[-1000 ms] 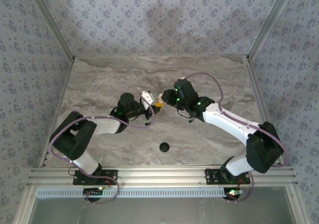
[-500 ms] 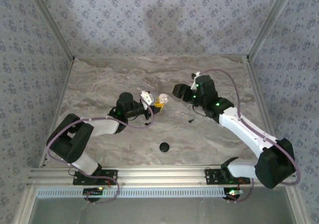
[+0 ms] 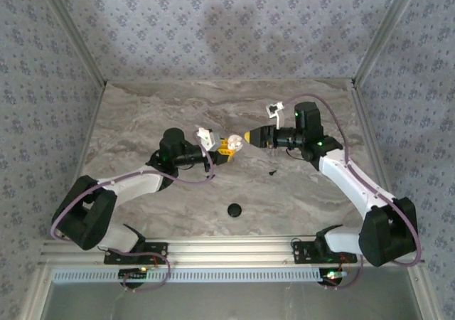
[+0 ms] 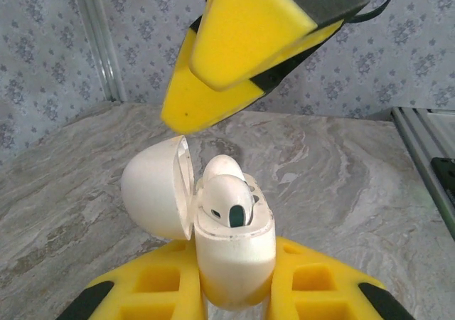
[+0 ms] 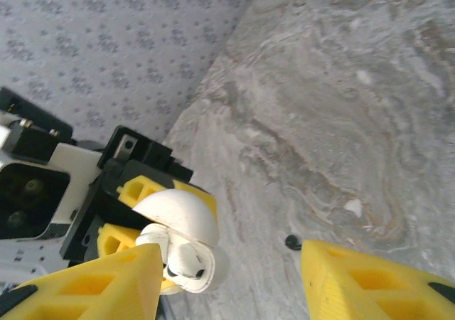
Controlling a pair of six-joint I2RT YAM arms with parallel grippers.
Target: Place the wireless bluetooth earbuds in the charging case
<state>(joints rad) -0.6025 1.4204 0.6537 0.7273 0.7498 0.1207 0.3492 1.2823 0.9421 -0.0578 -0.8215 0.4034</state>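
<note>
L gripper [image 3: 225, 148] clamps the white charging case [image 4: 231, 252], held above mid-table, lid [image 4: 153, 188] flipped open, two white earbuds [image 4: 226, 198] seated inside. R gripper [image 5: 231, 281] is just beside the case, jaws apart, nothing in them. One small black piece [image 3: 272, 171] lies on the tabletop [image 3: 142, 121] right of centre; black disc [image 3: 234, 210] twd near edge.

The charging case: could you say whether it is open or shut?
Open: the charging case has its lid swung back, white earbuds showing inside.
</note>
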